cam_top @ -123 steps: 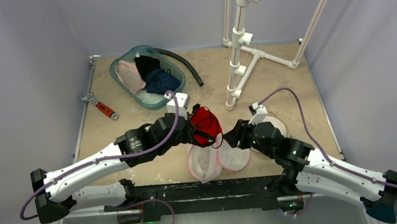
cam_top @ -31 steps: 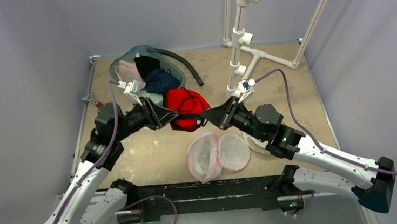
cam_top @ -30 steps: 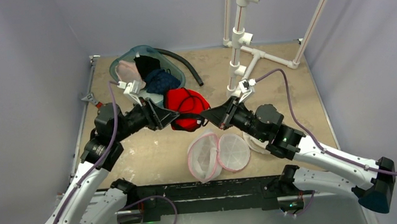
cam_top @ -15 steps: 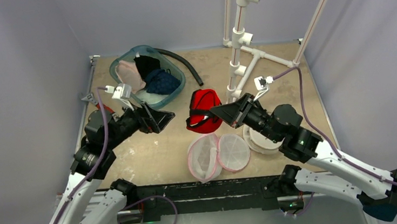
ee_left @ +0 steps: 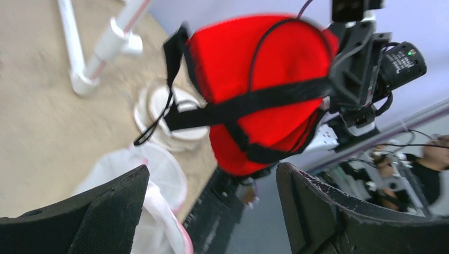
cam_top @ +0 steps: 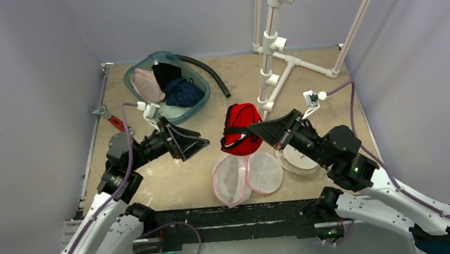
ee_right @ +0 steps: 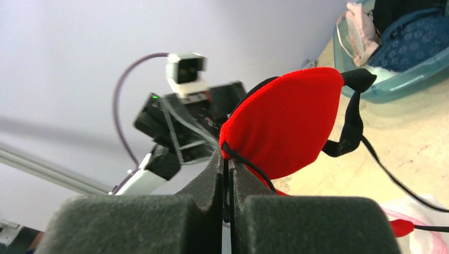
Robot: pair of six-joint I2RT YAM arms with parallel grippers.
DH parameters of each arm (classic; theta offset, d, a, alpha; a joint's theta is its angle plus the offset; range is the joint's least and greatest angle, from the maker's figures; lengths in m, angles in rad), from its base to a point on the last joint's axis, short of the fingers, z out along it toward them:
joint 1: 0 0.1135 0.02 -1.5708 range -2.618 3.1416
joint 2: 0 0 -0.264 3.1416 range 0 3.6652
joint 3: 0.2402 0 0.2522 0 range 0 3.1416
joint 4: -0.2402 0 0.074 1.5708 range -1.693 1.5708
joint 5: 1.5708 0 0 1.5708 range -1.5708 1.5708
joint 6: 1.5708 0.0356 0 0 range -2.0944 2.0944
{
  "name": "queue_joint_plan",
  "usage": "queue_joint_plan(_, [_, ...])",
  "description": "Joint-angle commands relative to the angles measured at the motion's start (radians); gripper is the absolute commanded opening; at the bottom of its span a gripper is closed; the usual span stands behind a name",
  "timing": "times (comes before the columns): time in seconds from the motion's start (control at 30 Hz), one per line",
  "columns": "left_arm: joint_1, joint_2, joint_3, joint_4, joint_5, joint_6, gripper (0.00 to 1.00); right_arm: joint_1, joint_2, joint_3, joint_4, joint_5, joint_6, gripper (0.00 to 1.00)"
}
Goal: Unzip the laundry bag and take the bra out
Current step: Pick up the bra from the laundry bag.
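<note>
Mesh of the laundry bag (cam_top: 264, 172) lies nearest, at the near edge of the surface (cam_top: 165, 178), unzipped and spread into two round halves with nothing red inside. Just beyond it, lifted off the surface, the bra (cam_top: 239, 123) hangs from the right hand (cam_top: 252, 127). That hand's fingers are clenched on the edge of one red cup. The right wrist view shows them pressed together there, with a black strap trailing down towards the bag. The cups look folded one against the other, their long axis roughly upright, the straps dangling loose.

The left hand (cam_top: 195, 149) is off to the bra's left and apart from it, released and spread wide, facing the cups. Its wrist view frames the bra between the two fingers without contact. The right arm alone carries the garment, but setting it down is likely the left arm's job. Bare surface lies left of the bag and on towards the basket (cam_top: 206, 93) of clothes at the far left.
</note>
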Motion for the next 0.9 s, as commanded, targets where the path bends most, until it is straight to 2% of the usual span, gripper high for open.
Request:
queue_joint_plan(0.0, [0.001, 0.006, -0.127, 0.282, 0.151, -0.259, 0.88, -0.006, -0.028, -0.019, 0.106, -0.028, -0.067, 0.00])
queue_joint_plan(0.3, [-0.065, -0.047, -0.225, 0.534, 0.143, -0.353, 0.92, -0.005, -0.010, -0.123, 0.349, -0.161, -0.038, 0.00])
queue_joint_plan(0.4, [-0.130, -0.045, -0.224, 0.547, 0.095, -0.290, 0.92, -0.005, 0.015, -0.140, 0.440, -0.206, -0.007, 0.00])
queue_joint_plan(0.5, [-0.167, -0.040, -0.199, 0.477, 0.069, -0.180, 0.93, -0.006, 0.030, -0.149, 0.499, -0.227, 0.022, 0.00])
queue_joint_plan(0.77, [-0.169, -0.090, -0.103, 0.173, 0.026, 0.116, 0.95, -0.007, 0.034, -0.145, 0.520, -0.236, 0.071, 0.00])
queue_joint_plan(0.87, [-0.168, -0.095, -0.088, 0.135, 0.029, 0.153, 0.96, -0.007, 0.037, -0.146, 0.532, -0.241, 0.088, 0.00])
